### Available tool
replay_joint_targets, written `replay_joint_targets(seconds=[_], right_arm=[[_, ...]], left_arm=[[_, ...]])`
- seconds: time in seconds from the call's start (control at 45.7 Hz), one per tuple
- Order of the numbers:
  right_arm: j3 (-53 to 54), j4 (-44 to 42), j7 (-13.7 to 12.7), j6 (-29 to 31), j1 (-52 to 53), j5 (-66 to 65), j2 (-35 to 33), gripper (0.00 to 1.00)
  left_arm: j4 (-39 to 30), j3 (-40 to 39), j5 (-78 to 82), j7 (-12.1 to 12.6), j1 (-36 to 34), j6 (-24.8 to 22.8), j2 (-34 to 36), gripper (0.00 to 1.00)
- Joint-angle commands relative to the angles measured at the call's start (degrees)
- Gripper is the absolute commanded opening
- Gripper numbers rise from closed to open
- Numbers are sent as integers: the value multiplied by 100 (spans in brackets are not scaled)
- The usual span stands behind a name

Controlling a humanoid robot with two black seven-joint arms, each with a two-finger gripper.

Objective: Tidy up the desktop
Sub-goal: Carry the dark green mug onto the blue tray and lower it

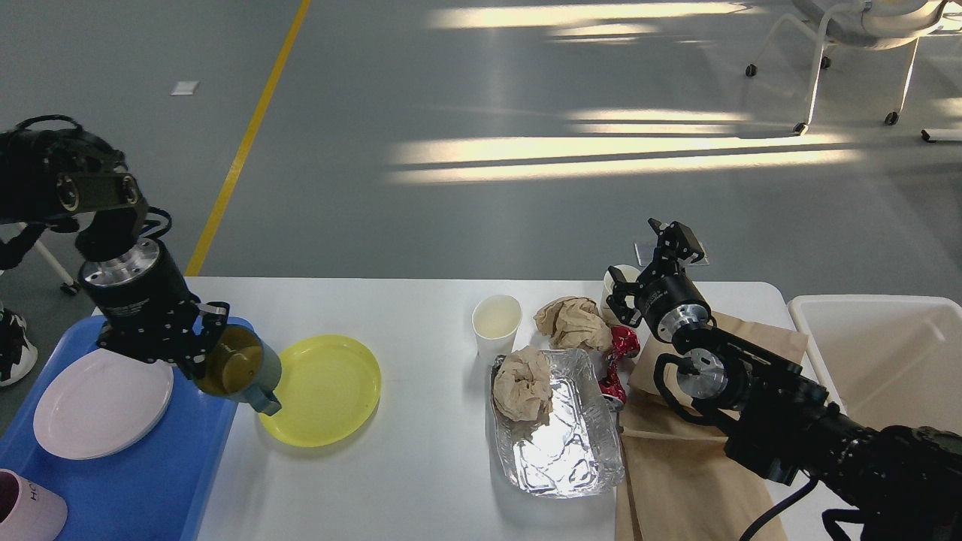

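Observation:
The white desktop (428, 481) carries a yellow plate (323, 391), a white paper cup (496, 323), a foil tray (564, 451) with a crumpled brown paper ball (522, 383) in it, a second paper ball (571, 321) and a crushed red can (616, 364). My left gripper (207, 353) is shut on a teal mug (244, 370), which hangs tilted over the right edge of the blue tray (150, 481). My right gripper (648, 267) stands open at the back right, beside another white cup (622, 276) that it partly hides.
A white plate (101, 402) lies in the blue tray, and a pale mug (26, 515) sits at its front corner. Brown paper bags (676, 481) lie under my right arm. A white bin (879, 353) stands off the table's right end.

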Motion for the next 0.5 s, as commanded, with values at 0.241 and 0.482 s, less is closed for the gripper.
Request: replay_joint_targets(seconds=[0.241, 0.482], right_arm=[[0, 0, 0, 0, 4, 0, 0, 100], [0, 0, 0, 0, 4, 0, 0, 100]], left_arm=[[22, 480, -2, -39, 546, 1, 677, 0], [75, 550, 6, -31, 1047, 1, 923, 0]])
